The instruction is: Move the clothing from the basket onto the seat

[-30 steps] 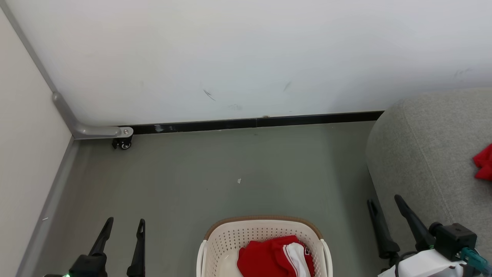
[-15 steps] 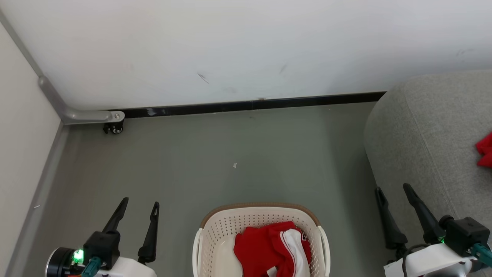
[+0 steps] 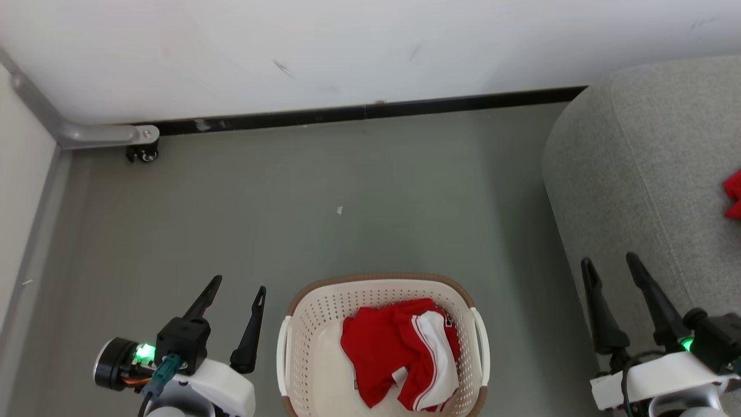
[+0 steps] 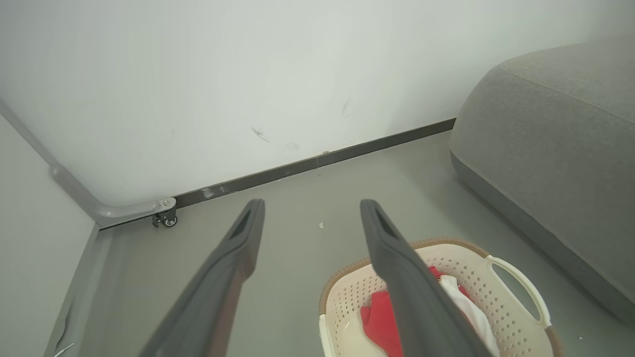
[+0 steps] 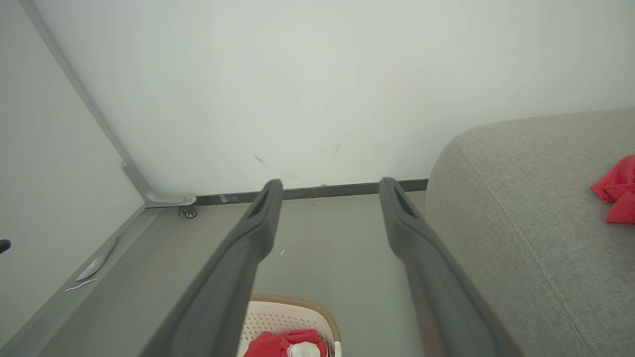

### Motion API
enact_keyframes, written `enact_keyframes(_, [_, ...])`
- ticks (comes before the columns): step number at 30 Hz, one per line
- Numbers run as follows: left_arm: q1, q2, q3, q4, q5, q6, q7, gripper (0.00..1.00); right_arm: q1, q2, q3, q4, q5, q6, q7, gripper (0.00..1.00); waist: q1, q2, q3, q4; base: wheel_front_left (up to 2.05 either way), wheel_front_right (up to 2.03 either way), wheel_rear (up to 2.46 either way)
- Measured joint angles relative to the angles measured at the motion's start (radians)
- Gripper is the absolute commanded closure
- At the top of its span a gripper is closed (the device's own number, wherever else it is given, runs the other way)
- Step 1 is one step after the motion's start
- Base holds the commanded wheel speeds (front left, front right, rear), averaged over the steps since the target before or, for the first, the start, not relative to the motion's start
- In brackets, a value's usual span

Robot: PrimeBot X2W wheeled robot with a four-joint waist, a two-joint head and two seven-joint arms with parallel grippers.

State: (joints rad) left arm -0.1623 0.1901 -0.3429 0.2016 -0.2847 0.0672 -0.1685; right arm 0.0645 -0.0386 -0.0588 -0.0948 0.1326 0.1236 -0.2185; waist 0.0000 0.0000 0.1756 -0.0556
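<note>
basket [image 3: 301, 324]: perforated cream plastic, woven-look brown rim
clothing [image 3: 393, 353]: soft red-and-white cloth
seat [image 3: 637, 174]: grey textured fabric, matt

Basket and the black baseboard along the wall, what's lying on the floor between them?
In the head view, the floor between the basket and the baseboard holds one small white scrap; nothing else lies on that stretch.

A scuffed white wall [image 3: 370, 46] meets the grey-green floor [image 3: 376, 191] along a black skirting strip [image 3: 359, 110]. At the left corner, a grey bar [image 3: 87, 134] ends on a small caster [image 3: 143, 154].
</note>
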Motion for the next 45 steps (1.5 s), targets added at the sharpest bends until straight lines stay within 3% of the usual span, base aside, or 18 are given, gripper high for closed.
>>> enact_keyframes(30, [-0.262, -0.01, -0.125, 0.086, 0.114, -0.081, 0.03, 0.0, -0.193, 0.0, -0.029, -0.067, 0.018, 0.0, -0.019, 0.0, 0.0, 0.0, 0.301, -0.094, 0.0, 0.0, 0.0])
enact_keyframes(45, [-0.356, -0.006, -0.215, 0.217, 0.185, -0.133, 0.062, 0.0, -0.3, 0.0, -0.052, -0.063, 0.058, 0.0, -0.029, 0.0, 0.0, 0.0, 0.439, -0.145, 0.0, 0.0, 0.0])
